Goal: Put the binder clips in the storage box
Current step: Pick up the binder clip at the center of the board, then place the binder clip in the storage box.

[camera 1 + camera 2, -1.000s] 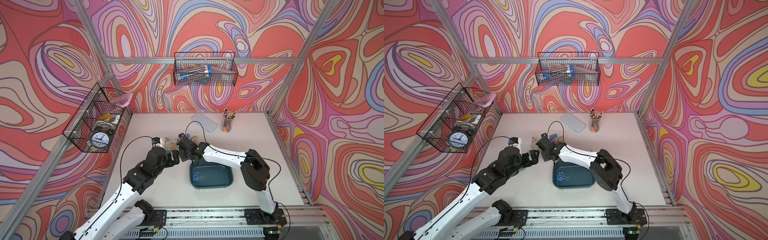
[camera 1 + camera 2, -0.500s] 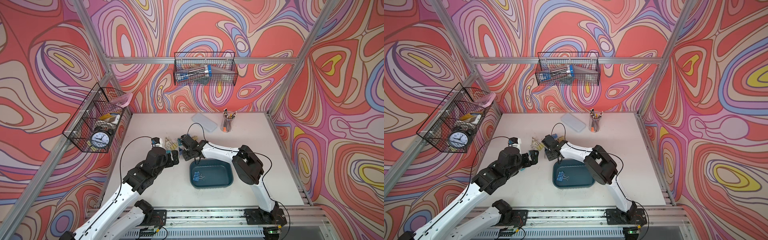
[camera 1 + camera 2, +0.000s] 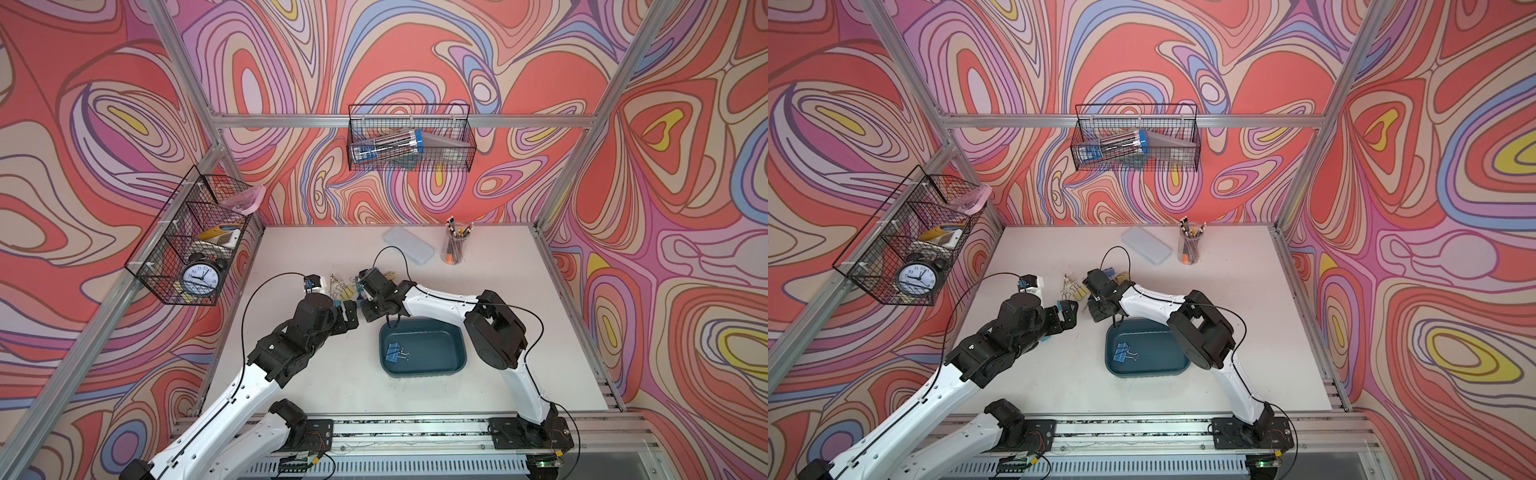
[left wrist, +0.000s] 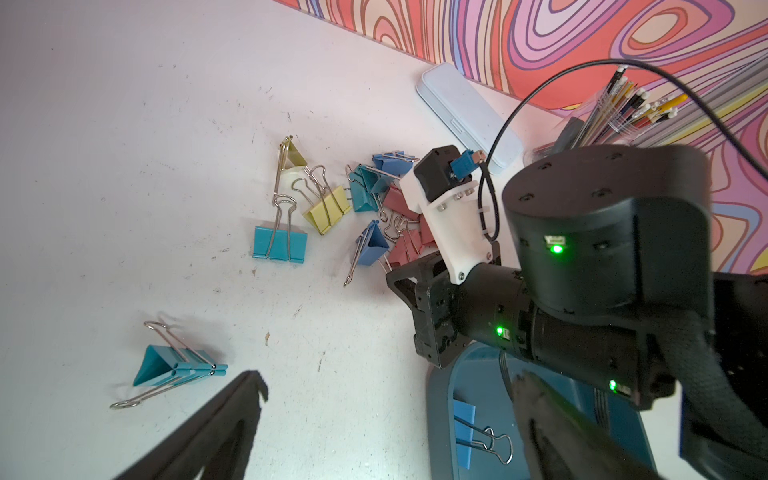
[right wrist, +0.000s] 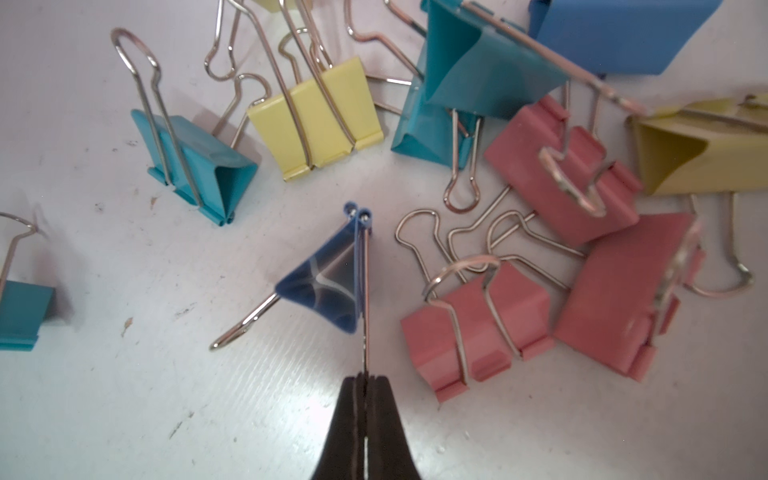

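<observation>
Pinching shut on one wire handle of a dark blue binder clip [image 5: 328, 282], the right pincer [image 5: 365, 380] hides its own tips under its wrist in both top views. Whether the clip is off the table is hard to tell. Ahead of the tips lie the other binder clips [image 5: 561, 174], several cut off. The left pincer [image 4: 386, 399] gapes wide, empty. To the right of the right pincer sits the storage box [image 3: 436, 328], one blue clip [image 3: 392, 353] inside. A second ago the right jaws stood apart.
</observation>
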{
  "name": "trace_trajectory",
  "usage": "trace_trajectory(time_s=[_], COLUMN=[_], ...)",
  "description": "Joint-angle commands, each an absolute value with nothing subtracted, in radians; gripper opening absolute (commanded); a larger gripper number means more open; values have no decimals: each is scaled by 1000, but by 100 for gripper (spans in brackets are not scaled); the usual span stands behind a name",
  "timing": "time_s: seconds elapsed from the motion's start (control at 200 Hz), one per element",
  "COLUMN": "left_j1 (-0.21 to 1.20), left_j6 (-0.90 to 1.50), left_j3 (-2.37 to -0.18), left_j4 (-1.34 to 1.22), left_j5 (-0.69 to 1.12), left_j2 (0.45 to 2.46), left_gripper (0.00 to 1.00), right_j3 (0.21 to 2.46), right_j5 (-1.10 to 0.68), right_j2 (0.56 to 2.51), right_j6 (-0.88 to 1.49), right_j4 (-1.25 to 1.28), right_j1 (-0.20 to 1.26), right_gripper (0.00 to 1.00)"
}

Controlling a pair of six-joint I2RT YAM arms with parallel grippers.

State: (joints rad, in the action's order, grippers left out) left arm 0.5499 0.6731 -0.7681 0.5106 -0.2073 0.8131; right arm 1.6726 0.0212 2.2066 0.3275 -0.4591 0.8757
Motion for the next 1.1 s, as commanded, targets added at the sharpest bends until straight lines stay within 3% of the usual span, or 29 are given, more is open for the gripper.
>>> trace_trajectory(time_s=[0.0, 0.285, 0.606, 0.756, 0.906, 1.092], left_j1=[543, 543, 542, 542, 543, 542], left_j6=[663, 635, 635, 650, 647, 640], left_j3=[-779, -779, -763, -752, -759, -762], left_j4=[529, 485, 446, 412, 421, 436], left_j5=[-217, -184, -176, -144, -126, -124], left_j2=[791, 698, 706, 732, 752, 759], left_gripper=[99, 99, 99, 99, 99, 99], right_j3=[1655, 1460, 1167, 1109, 1138, 1166], right_j5=[-15, -74, -378, -458, -354, -389], right_j2=[2109, 1779, 1455, 1479, 1552, 1629], right_j6=[347, 385, 444, 481, 497, 482], right_j4=[-442, -525, -730, -741, -759, -722], right_j1=[871, 872, 871, 872, 860, 803], right_gripper=[0, 0, 0, 0, 0, 0])
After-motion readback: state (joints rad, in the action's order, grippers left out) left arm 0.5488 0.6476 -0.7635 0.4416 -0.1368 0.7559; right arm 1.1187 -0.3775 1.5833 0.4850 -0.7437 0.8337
